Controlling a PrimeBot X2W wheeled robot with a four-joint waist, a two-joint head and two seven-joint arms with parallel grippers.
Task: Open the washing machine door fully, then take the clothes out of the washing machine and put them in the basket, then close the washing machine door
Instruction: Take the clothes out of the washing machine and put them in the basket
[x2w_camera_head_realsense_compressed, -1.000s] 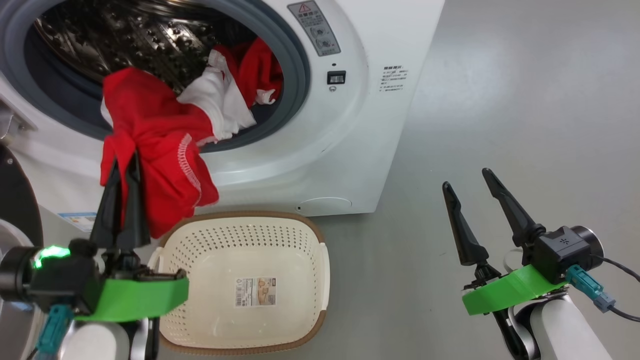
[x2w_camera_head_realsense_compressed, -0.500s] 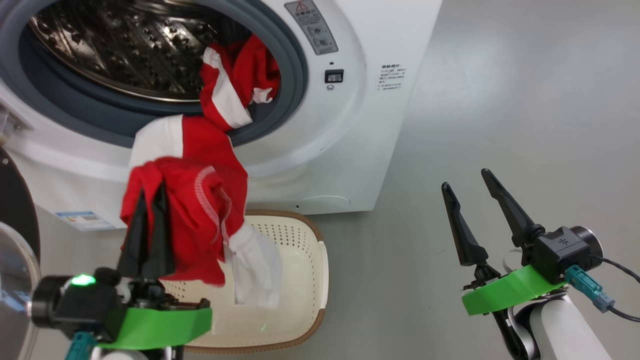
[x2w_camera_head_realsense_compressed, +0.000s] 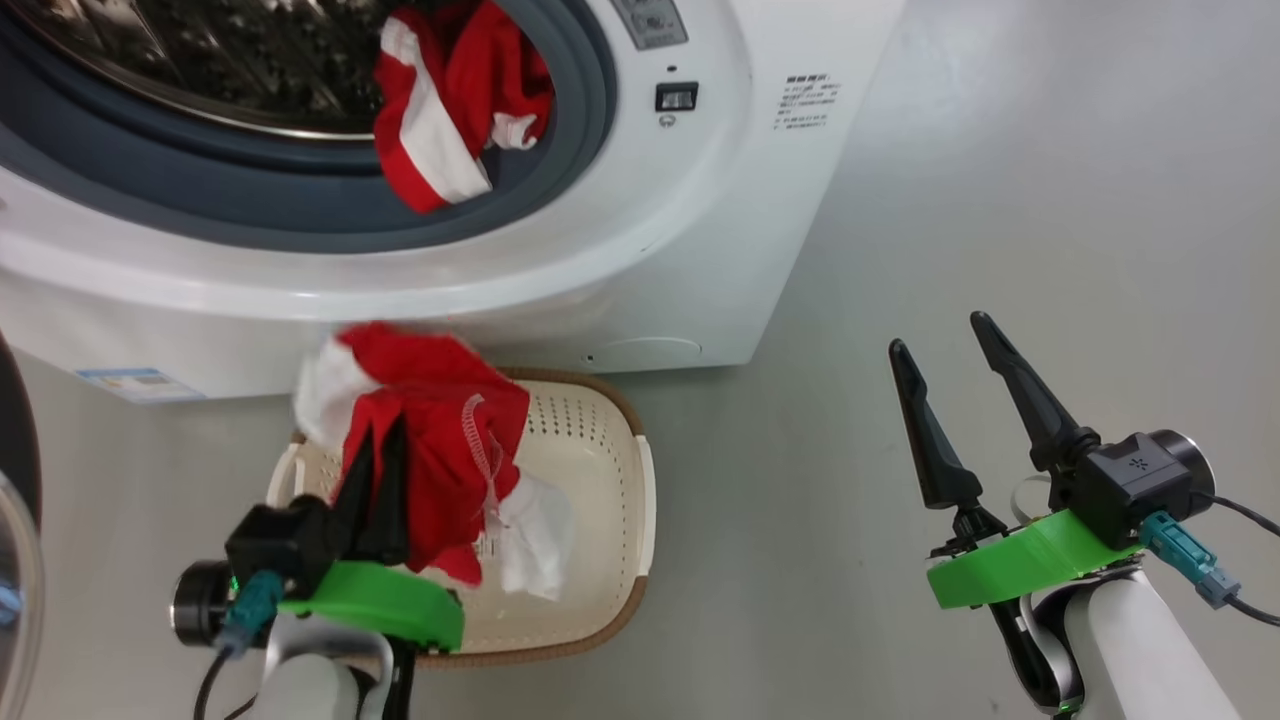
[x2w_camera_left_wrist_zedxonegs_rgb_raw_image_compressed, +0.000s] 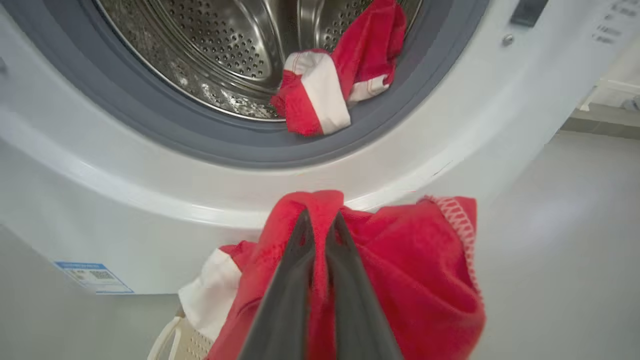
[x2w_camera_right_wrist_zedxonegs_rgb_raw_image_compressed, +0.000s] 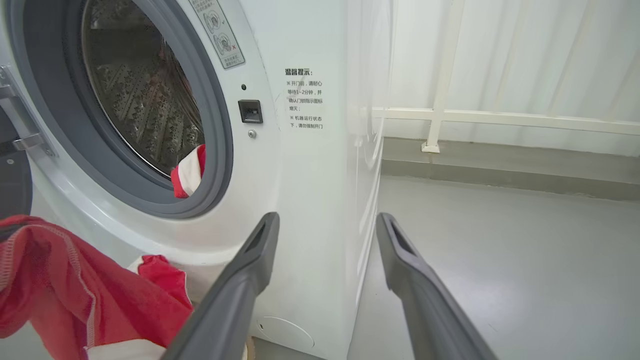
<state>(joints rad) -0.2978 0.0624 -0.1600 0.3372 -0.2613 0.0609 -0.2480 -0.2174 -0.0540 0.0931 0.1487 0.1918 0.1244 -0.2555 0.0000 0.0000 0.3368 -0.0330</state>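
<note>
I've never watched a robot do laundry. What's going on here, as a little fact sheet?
left hand: shut on a red and white garment, held over the basket
right hand: open, empty, off to the side above the floor
basket: on the floor before the washing machine
washing machine door: swung open at the left
drum: a second garment lies at its mouth

Black fingers (x2w_camera_head_realsense_compressed: 928, 440), green mounts (x2w_camera_head_realsense_compressed: 1010, 568), white forearms (x2w_camera_head_realsense_compressed: 1135, 645)
</note>
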